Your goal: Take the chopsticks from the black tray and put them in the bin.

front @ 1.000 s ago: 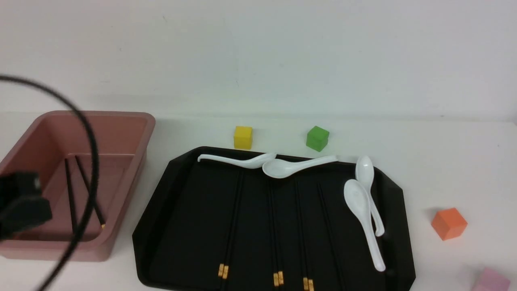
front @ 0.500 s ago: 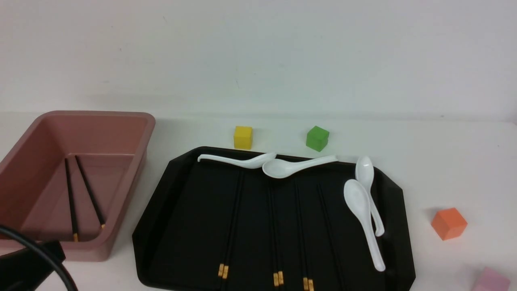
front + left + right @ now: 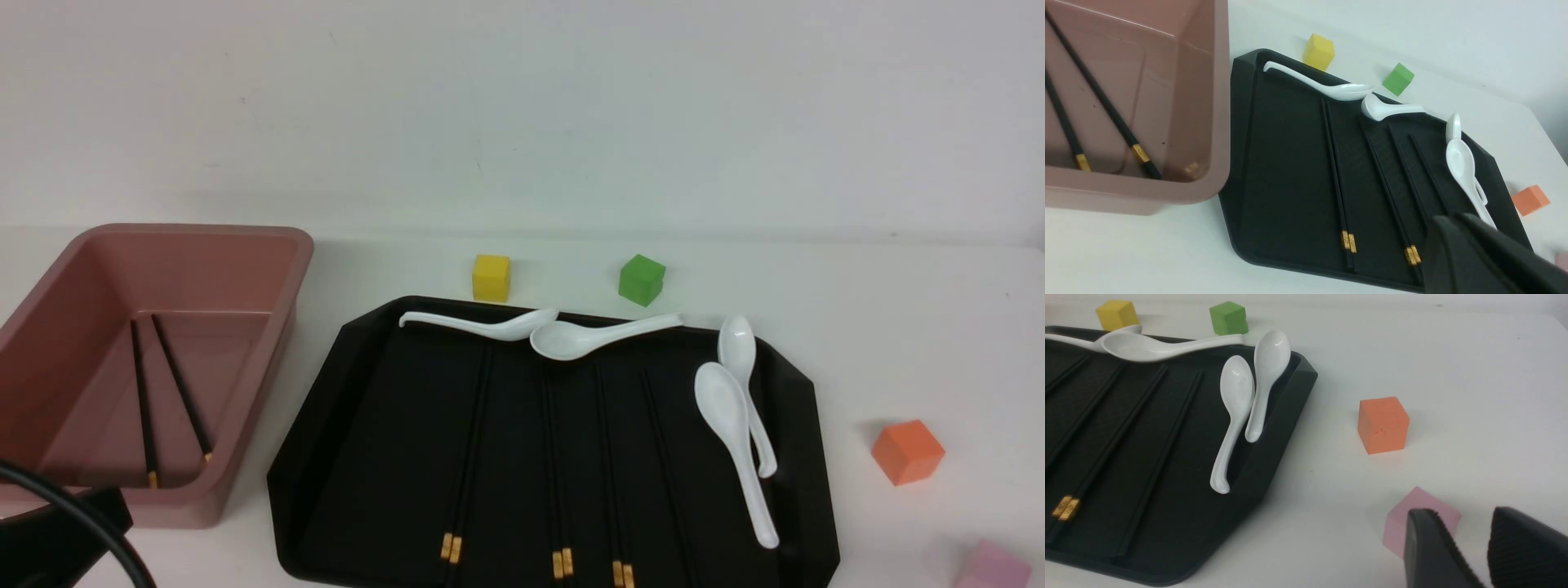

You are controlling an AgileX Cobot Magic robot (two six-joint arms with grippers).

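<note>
The left gripper point(image 3: 1449, 218) shows as a matte black wedge whose fingers overlap in its wrist view, and it is shut. The right gripper point(image 3: 1470, 539), with ribbed pads point(image 3: 1519, 547), stands narrowly parted and empty. The glossy black tray point(image 3: 314, 457), cut-cornered with a low rim, fills the lower centre of the front view, and the deep dusty-pink plastic bin point(image 3: 302, 245) sits just beside it at the left edge. Thin black chopsticks point(image 3: 469, 441) lie in pairs along the tray, their gold-banded ends near its front edge; a splayed pair point(image 3: 143, 400) rests in the bin. Smooth white spoons point(image 3: 727, 416) lie along the tray's upper and right sides. The right wrist view shows the pink cube point(image 3: 1423, 500) partly hidden behind that gripper.
</note>
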